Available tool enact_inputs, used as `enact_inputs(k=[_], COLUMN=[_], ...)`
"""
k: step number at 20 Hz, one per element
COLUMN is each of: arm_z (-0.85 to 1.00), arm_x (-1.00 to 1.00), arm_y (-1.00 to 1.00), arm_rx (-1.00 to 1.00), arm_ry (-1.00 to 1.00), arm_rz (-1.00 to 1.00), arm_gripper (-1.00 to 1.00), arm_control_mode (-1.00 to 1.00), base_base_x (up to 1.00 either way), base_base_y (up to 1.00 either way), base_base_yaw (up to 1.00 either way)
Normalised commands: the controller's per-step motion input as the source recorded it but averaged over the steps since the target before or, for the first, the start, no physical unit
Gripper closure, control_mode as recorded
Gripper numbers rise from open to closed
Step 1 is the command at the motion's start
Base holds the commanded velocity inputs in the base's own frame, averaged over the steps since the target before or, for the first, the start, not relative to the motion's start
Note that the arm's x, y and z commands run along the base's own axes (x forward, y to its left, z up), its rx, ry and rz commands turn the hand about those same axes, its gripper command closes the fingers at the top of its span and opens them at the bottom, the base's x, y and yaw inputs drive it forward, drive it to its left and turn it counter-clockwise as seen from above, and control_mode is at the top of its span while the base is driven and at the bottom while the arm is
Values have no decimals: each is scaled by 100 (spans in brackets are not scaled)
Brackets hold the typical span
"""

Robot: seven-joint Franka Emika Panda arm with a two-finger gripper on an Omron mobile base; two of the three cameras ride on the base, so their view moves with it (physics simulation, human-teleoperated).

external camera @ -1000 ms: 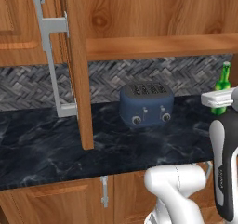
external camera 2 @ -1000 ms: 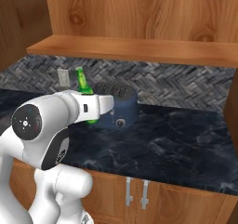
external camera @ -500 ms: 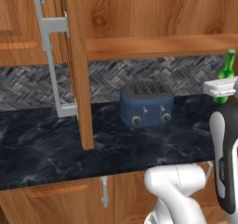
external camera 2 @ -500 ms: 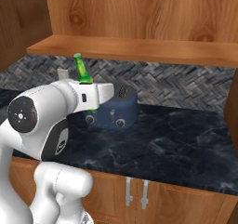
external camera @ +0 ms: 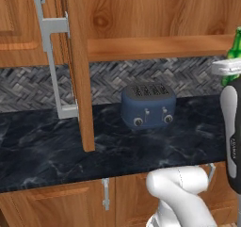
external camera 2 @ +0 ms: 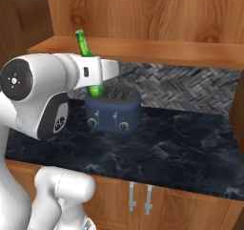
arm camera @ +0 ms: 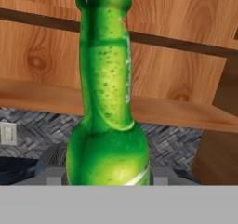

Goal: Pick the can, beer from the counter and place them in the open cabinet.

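Above the counter (external camera 2: pixel 181 148), the gripper (external camera 2: pixel 95 74) clamps the beer (external camera 2: pixel 88 64) upright. Its neck already tops the cabinet (external camera 2: pixel 143 50) shelf just beyond.

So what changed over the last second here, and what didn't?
The gripper, shut on the beer throughout, has carried it upward: the bottle's top now stands above the cabinet shelf instead of below it. Nothing was released. The toaster, counter and open cabinet door stayed put.
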Motion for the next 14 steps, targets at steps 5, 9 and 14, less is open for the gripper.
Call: enact_inputs(k=[5,9,14], arm_z=[19,10,4], arm_x=[18,38,62], arm_y=[-1,-3,-3], arm_rx=[1,5,6], arm_ry=[0,0,0], arm_rz=[0,0,0], arm_gripper=[100,100,100], arm_control_mode=[-100,-100,-100], base_base_x=[0,0,0], base_base_y=[0,0,0], base_base_yaw=[0,0,0])
